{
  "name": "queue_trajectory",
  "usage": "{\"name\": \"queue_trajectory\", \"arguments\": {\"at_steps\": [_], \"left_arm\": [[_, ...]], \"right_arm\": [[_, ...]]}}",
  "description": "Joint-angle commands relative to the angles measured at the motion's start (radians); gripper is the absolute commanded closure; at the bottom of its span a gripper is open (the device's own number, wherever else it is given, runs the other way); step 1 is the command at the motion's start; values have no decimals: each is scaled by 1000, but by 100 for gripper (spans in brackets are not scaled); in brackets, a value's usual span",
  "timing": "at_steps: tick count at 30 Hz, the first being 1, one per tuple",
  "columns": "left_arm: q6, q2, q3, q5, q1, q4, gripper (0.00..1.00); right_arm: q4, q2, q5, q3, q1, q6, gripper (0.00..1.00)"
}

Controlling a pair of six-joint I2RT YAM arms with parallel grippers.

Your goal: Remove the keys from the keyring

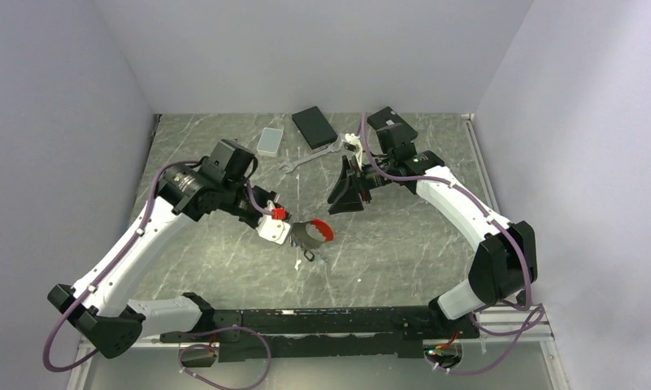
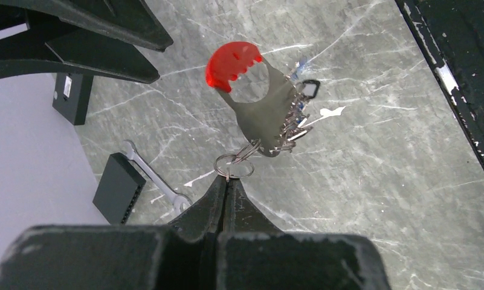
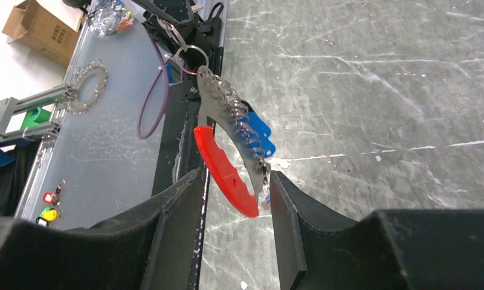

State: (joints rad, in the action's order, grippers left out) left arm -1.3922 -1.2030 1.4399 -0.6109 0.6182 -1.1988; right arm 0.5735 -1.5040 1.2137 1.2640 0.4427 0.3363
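My left gripper point(image 1: 293, 236) is shut on the thin grey ring point(image 2: 233, 166) of the keyring and holds it above the table. From the ring hang a grey metal plate point(image 2: 266, 115) with a red curved clip point(image 2: 230, 60) and a bunch of small keys point(image 2: 295, 124). The keys' blue heads point(image 3: 255, 134) show in the right wrist view. My right gripper point(image 3: 233, 202) is open, and the tip of the red clip point(image 3: 227, 169) hangs just beyond its fingertips point(image 3: 179, 211) without touching them. In the top view the right gripper point(image 1: 346, 197) sits just right of and beyond the clip point(image 1: 326, 231).
A silver wrench point(image 1: 310, 156), a black box point(image 1: 314, 126) and a small clear box point(image 1: 269, 142) lie at the back of the marble table point(image 1: 387, 244). The wrench point(image 2: 151, 178) and black box point(image 2: 118, 187) also show in the left wrist view.
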Motion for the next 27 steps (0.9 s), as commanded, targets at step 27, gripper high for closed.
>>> {"name": "queue_trajectory", "arguments": {"at_steps": [27], "left_arm": [[-612, 311, -350, -36, 80, 381, 100]], "right_arm": [[-173, -66, 115, 73, 144, 96, 58]]}}
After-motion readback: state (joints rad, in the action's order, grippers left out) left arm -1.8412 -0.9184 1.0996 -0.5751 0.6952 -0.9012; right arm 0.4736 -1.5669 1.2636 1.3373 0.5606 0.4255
